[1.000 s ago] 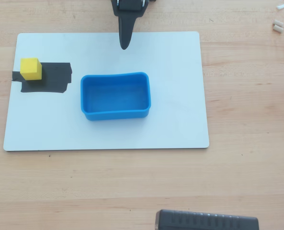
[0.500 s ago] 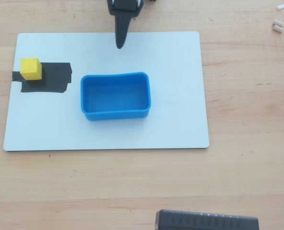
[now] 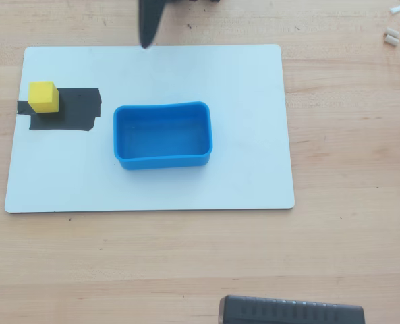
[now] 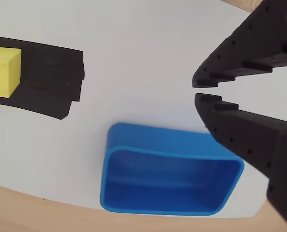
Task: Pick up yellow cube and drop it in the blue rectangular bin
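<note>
hand (image 4: pixel 195 92) nearly closed, empty | yellow cube (image 3: pixel 43 96) on black tape (image 3: pixel 75 110) | blue bin (image 3: pixel 162 134) empty

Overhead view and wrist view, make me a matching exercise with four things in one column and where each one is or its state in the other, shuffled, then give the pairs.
Things:
1. yellow cube
2. blue rectangular bin
3. gripper
4. white board

Places or states:
A. lies flat on the wooden table, carrying the tape patch and the bin
B. sits on the black tape patch at the left of the overhead view
C. jaws nearly closed, holding nothing
D. empty, near the middle of the board

Pairs: 1-B, 2-D, 3-C, 4-A
</note>
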